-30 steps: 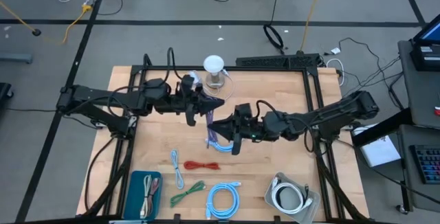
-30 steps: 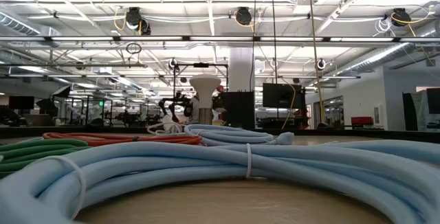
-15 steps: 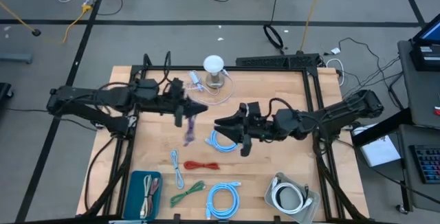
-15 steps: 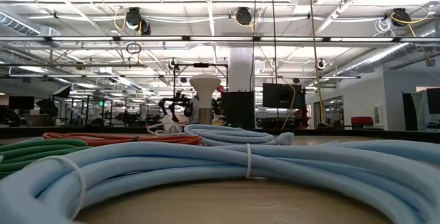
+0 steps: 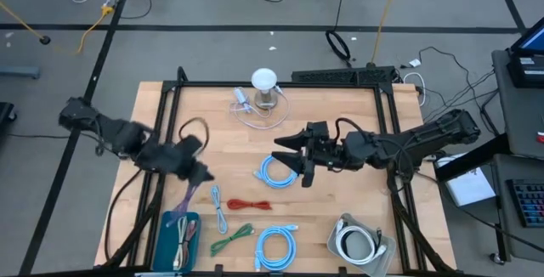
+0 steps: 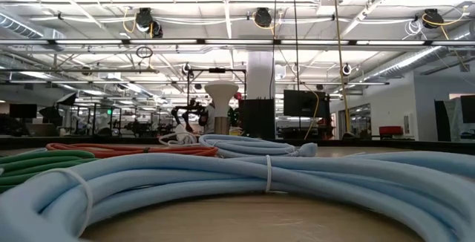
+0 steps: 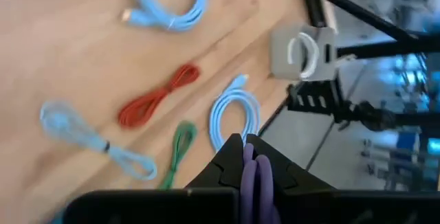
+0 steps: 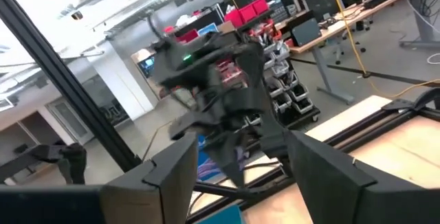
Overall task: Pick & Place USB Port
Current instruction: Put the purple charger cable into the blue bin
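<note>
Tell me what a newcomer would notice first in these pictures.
The left claw, near the table's front-left, is shut on a purple cable dangling above the teal tray. The right claw hangs open over mid-table, above a light blue coil. Red, green and more blue cables lie along the front.

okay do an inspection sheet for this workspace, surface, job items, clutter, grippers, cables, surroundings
Surface: wooden table in a black frame.
Job's things: purple cable held by the left gripper above the teal tray, which holds cables.
Clutter: white-topped stand; grey bin with a white cable.
Grippers: left jaws shut on the purple cable; right gripper at mid-table, jaws open, empty.
Cables: light blue coils, pale bundle, red, green.
Surroundings: floor cables, a desk to the right.
</note>
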Available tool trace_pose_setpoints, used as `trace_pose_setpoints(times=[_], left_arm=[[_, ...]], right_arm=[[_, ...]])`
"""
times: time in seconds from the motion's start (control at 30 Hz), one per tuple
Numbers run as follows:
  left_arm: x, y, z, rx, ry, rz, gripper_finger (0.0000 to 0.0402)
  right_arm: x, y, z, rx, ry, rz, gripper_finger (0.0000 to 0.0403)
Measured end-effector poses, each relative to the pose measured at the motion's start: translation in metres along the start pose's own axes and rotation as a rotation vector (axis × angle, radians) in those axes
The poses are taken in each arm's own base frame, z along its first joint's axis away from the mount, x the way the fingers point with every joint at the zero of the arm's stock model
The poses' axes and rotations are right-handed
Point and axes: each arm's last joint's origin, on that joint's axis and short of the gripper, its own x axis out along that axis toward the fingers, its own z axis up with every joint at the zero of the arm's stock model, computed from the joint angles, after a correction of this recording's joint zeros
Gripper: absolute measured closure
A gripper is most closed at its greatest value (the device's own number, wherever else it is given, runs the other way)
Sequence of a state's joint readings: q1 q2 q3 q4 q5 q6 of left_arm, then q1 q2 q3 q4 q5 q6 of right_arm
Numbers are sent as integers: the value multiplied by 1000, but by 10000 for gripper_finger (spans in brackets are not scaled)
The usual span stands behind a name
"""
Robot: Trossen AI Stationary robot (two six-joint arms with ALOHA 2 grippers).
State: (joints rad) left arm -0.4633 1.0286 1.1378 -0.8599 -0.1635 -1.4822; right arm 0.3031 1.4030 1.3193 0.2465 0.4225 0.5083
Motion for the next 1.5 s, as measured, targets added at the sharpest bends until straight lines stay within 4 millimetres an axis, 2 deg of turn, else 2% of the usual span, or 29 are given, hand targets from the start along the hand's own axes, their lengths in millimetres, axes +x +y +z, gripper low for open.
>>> trace_pose_setpoints(times=[0.33,0.5,0.67,0.97,1.23,1.5], left_arm=[[16,27,-80,-163,-1,386,395],[23,31,-119,-237,52,433,395],[46,30,-143,-241,101,465,395],[88,38,-168,-206,54,545,395],[97,54,-179,-199,91,623,395],[108,77,-177,-197,75,643,391]], right_arm=[[0,-1,-2,-28,17,-6,188],[0,-1,-2,-32,19,-6,188],[1,-4,-1,-34,17,-13,188],[1,-4,-1,-37,17,-14,188],[1,-3,-2,-21,19,-10,188],[0,-1,-3,-15,23,-4,188]])
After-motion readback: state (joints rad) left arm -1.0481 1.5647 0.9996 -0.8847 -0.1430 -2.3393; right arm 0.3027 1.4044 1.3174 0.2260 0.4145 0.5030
